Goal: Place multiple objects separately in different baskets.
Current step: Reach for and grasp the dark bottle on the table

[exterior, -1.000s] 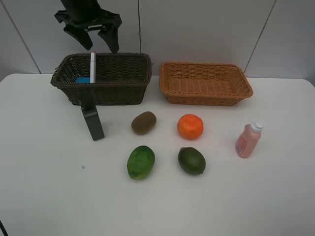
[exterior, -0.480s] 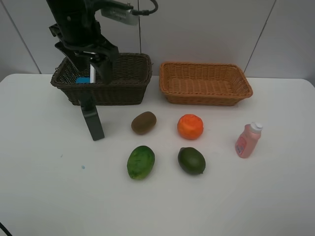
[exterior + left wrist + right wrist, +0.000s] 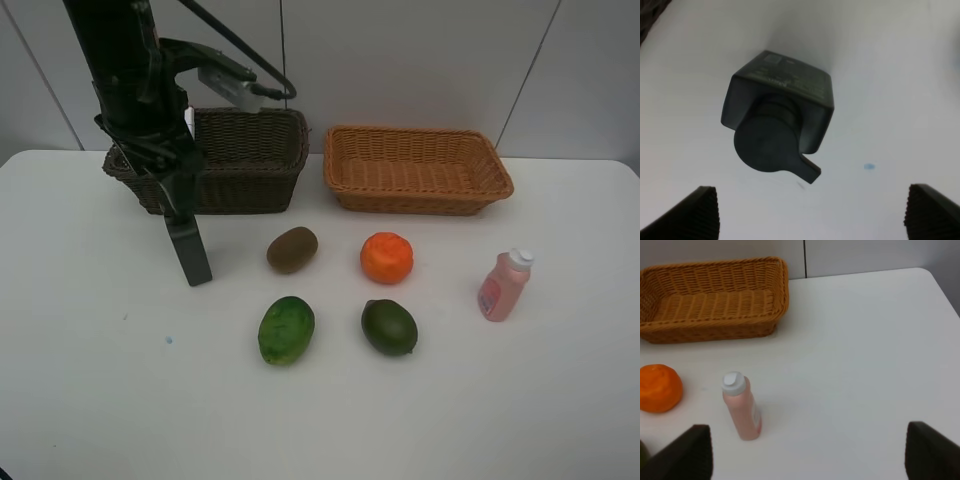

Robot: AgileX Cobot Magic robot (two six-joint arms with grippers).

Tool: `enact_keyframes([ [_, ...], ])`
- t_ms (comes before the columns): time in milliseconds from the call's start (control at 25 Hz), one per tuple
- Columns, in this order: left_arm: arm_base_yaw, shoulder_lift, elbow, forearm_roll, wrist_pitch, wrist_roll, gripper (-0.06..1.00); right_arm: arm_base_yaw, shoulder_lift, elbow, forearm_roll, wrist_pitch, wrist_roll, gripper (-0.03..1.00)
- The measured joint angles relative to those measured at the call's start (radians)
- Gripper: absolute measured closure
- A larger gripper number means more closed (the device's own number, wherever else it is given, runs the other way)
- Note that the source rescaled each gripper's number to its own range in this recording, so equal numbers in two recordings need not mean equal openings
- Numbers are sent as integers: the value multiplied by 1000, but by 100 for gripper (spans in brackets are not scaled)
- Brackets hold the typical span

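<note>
The dark green bottle (image 3: 192, 255) stands upright in front of the dark brown basket (image 3: 250, 180). My left gripper (image 3: 170, 190) hangs open just above its pump top. In the left wrist view the bottle (image 3: 777, 120) lies below, left of centre and ahead of the wide-apart fingertips of the left gripper (image 3: 812, 215). A sliver of the white marker (image 3: 189, 120) shows in the dark basket behind the arm. The kiwi (image 3: 292, 249), the orange (image 3: 387, 257) and two green fruits (image 3: 286, 329) (image 3: 389, 326) lie mid-table. The right gripper (image 3: 810, 455) is open off to the side of the pink bottle (image 3: 742, 407).
The light tan basket (image 3: 420, 200) sits at the back right with nothing in it, and the right wrist view shows its wall (image 3: 715, 330) too. The pink bottle (image 3: 503, 285) stands alone at the right. The left arm's cable loops over the dark basket.
The left arm has come down and forward from above the dark basket to just over the dark green bottle, its jaws staying wide. Nothing else moved.
</note>
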Motion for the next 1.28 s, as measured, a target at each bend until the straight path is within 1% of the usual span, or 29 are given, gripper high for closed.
enact_keyframes([
  [120, 0, 0, 0, 6, -6, 58, -6, 0, 0, 0, 0, 0, 0, 2],
  [200, 0, 0, 0, 6, -9, 78, -6, 0, 0, 0, 0, 0, 0, 2],
  [560, 0, 74, 14, 3, -9, 85, -6, 0, 0, 0, 0, 0, 0, 2],
  [760, 0, 66, 63, 28, -72, 90, -6, 0, 0, 0, 0, 0, 0, 2],
  [920, 0, 81, 121, 21, -147, 101, -6, 0, 0, 0, 0, 0, 0, 2],
  [1040, 0, 80, 125, 18, -187, 104, -6, 0, 0, 0, 0, 0, 0, 2],
  [1280, 19, 79, 125, 17, -196, 104, -6, 0, 0, 0, 0, 0, 0, 2],
])
